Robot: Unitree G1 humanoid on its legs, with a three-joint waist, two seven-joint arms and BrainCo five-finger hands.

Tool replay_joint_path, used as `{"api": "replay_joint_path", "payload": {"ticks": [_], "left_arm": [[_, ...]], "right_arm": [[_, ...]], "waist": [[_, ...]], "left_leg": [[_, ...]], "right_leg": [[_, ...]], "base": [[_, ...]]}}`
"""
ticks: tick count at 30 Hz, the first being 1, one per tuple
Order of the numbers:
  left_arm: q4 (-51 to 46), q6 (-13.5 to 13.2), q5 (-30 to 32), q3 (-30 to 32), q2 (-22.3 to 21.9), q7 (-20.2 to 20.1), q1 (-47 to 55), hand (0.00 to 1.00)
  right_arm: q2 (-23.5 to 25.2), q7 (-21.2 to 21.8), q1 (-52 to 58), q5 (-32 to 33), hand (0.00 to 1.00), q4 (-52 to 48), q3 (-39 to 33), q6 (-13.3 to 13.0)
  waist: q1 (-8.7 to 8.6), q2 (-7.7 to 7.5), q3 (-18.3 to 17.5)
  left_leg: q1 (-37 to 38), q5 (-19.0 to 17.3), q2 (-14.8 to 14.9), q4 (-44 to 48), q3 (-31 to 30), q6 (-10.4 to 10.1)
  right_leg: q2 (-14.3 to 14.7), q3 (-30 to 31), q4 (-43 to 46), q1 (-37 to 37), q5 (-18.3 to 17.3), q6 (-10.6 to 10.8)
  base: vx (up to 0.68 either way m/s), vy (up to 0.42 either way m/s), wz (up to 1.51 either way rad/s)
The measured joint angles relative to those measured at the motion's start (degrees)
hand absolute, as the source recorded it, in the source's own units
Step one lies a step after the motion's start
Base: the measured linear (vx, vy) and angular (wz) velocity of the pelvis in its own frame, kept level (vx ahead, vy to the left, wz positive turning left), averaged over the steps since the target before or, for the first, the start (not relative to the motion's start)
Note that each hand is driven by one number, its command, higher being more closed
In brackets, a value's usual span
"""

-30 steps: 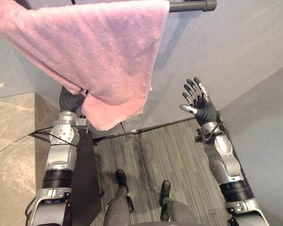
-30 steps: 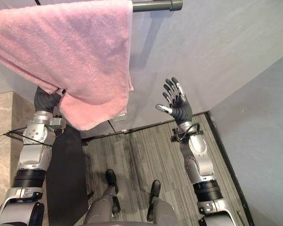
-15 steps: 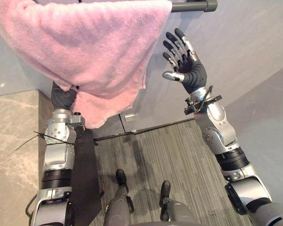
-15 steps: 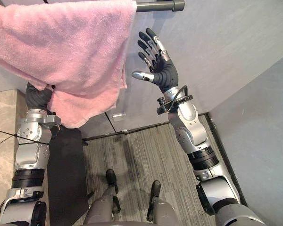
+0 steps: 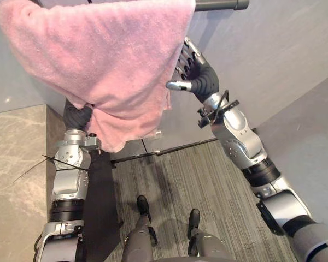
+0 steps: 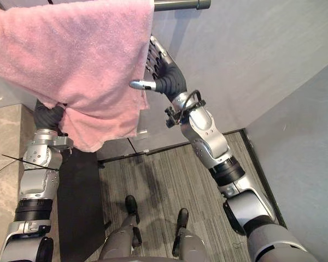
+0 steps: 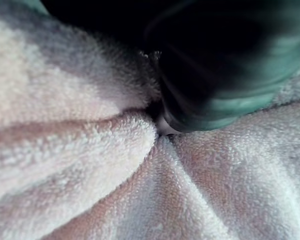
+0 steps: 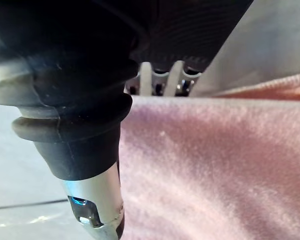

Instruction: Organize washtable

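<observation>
The pink towel [image 5: 109,54] hangs over a dark rail [image 5: 218,5] at the top of the wall [image 5: 273,49]. It covers most of the rail, and only the rail's bare right end shows past the cloth. The towel is thick, fluffy terry. Its lower edge hangs unevenly, rising on the left and dropping to a loose flap at lower middle.

The left hand [image 5: 76,115] reaches up under the towel's lower left edge. Its fingers are in the cloth, and they grip it. Its wrist view shows folds of terry bunching together against a dark, blurred part of the hand.

The right hand [image 5: 199,79] is at the towel's right edge, below the rail. Its fingers are straight and slip behind the edge. The thumb sticks out in front, towards the cloth, and is not seen clamping it.

Below left lies a beige, marble-patterned surface [image 5: 16,174]. The floor [image 5: 197,174] is grey striped carpet, and the walls are plain grey.
</observation>
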Motion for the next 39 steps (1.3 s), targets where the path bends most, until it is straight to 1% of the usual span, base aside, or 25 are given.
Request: {"api": "replay_joint_path", "payload": {"ticks": [1, 4, 7, 8, 11, 15, 18, 21, 24, 27, 29, 31, 33, 39], "left_arm": [[0.02, 0.00, 0.00, -0.30, 0.00, 0.00, -0.08, 1.00], [0.62, -0.02, -1.15, -1.41, 0.09, 0.04, -0.92, 1.00], [2.33, -0.03, -1.20, -1.87, 0.37, 0.11, -2.52, 1.00], [2.33, -0.04, -1.22, -1.98, 0.43, 0.13, -2.59, 1.00], [2.33, -0.05, -2.20, -3.28, 0.52, 0.09, -2.70, 1.00], [2.34, -0.06, -2.37, -3.53, 0.99, 0.07, -2.71, 1.00], [2.35, -0.05, -2.36, -3.52, 2.07, 0.06, -2.70, 1.00], [2.34, -0.05, -2.35, -3.44, 2.20, 0.07, -2.71, 1.00], [2.34, -0.04, -2.34, -3.43, 2.20, 0.03, -3.11, 1.00], [2.29, -0.05, -2.34, -3.39, 2.20, -0.05, -4.04, 1.00], [2.21, -0.06, -2.35, -3.38, 2.20, -0.16, -4.56, 1.00], [1.62, -0.10, -2.35, -3.36, 2.20, -0.27, -4.78, 1.00], [1.55, -0.11, -2.35, -3.35, 2.20, -0.37, -4.75, 1.00], [1.53, -0.11, -2.35, -3.32, 2.20, -0.57, -4.65, 1.00]], "right_arm": [[0.07, -0.03, -0.88, 0.00, 0.00, 0.62, 0.39, 0.01], [2.14, -1.18, -4.57, -0.04, 0.00, 4.25, 0.65, 0.00], [4.27, -2.28, -8.28, -0.05, 0.00, 8.29, 0.85, 0.04], [4.85, -2.45, -9.50, -0.06, 1.00, 9.20, 1.15, 0.07], [6.25, -2.64, -12.68, -0.61, 1.00, 10.40, 2.36, 0.08], [8.51, -3.94, -14.93, -1.18, 1.00, 13.35, 2.39, 0.38], [8.85, -4.70, -14.93, -1.57, 1.00, 13.35, 2.36, 0.60], [8.63, -4.70, -14.93, -3.76, 1.00, 13.35, 1.77, 0.84], [7.56, -4.70, -14.93, -4.84, 1.00, 13.35, -0.32, 1.20], [4.59, -4.77, -14.78, -5.16, 1.00, 13.36, -2.31, 1.81], [3.17, -4.73, -14.33, -5.12, 1.00, 13.35, -2.31, 1.97], [2.15, -4.62, -13.82, -5.08, 1.00, 13.29, -2.33, 2.05], [1.56, -4.51, -12.88, -5.05, 1.00, 13.22, -2.34, 2.13], [1.49, -3.44, -11.58, -4.45, 1.00, 12.69, -2.89, 2.28]], "waist": [[0.11, 0.00, 0.00], [1.24, 0.05, -0.01], [1.57, 0.26, -0.01], [1.69, 0.33, 0.02], [2.66, 0.98, 0.08], [2.74, 1.28, 0.06], [2.73, 1.28, 0.06], [2.71, 1.28, 0.05], [2.74, 1.29, 0.04], [2.61, 1.30, 0.03], [2.54, 1.34, 0.00], [2.35, 1.81, -0.29], [2.36, 2.02, -0.41], [2.40, 2.02, -0.43]], "left_leg": [[-0.01, 0.01, 0.00, 0.00, -0.04, -0.01], [-0.12, 0.35, 0.04, 0.15, -0.53, -0.50], [-0.39, 0.53, 0.62, 0.30, -1.09, -0.74], [-0.41, 0.57, 0.79, 0.29, -1.16, -0.80], [-0.80, 0.72, 1.38, 0.01, -1.42, -1.06], [-1.07, 0.73, 1.67, 0.01, -2.00, -1.10], [-1.16, 0.75, 1.56, 0.02, -1.92, -1.10], [-1.16, 0.76, 1.44, 0.06, -1.60, -1.09], [-1.08, 0.86, 1.44, 0.33, -1.34, -1.19], [-0.36, 0.91, 1.45, 0.34, -1.10, -1.23], [0.42, 0.91, 1.51, 0.30, -0.88, -1.24], [0.51, 0.90, 1.63, 0.02, -0.77, -1.24], [0.84, 0.89, 1.73, 0.00, -0.69, -1.25], [1.68, 0.85, 1.77, -0.01, -0.16, -1.26]], "right_leg": [[0.01, 0.02, -0.02, 0.02, 0.00, 0.00], [0.13, 0.06, -0.73, 0.24, 0.29, -0.19], [0.68, -0.13, -0.86, 0.29, 0.47, -0.45], [0.73, -0.13, -0.86, 0.27, 0.48, -0.48], [1.34, -0.22, -0.85, -0.08, 0.59, -0.69], [1.61, -0.55, -0.84, -0.10, 0.56, -0.80], [1.61, -0.61, -0.85, -0.15, 0.56, -0.80], [1.61, -0.60, -0.87, -0.15, 0.55, -0.80], [1.64, -0.60, -0.87, -0.10, 0.56, -0.80], [1.63, -0.38, -0.80, 0.47, 0.56, -0.80], [1.66, -0.13, -0.74, 1.04, 0.56, -0.80], [1.74, 0.05, -0.66, 0.94, 0.61, -0.86], [1.77, 0.12, -0.59, 1.00, 0.67, -0.92], [1.65, 0.66, -0.72, 1.82, 0.70, -0.94]], "base": [[0.04, -0.009, 0.01], [0.02, -0.008, -0.01], [0.01, -0.016, 0.04], [0.00, 0.000, 0.00], [-0.02, -0.021, 0.00], [-0.02, -0.020, 0.04], [0.00, 0.000, 0.00], [0.00, 0.000, 0.00], [0.00, 0.000, 0.00], [0.00, -0.005, -0.03], [0.00, -0.008, -0.06], [-0.02, -0.015, -0.08], [-0.03, -0.018, -0.10], [0.00, -0.007, -0.02]]}}
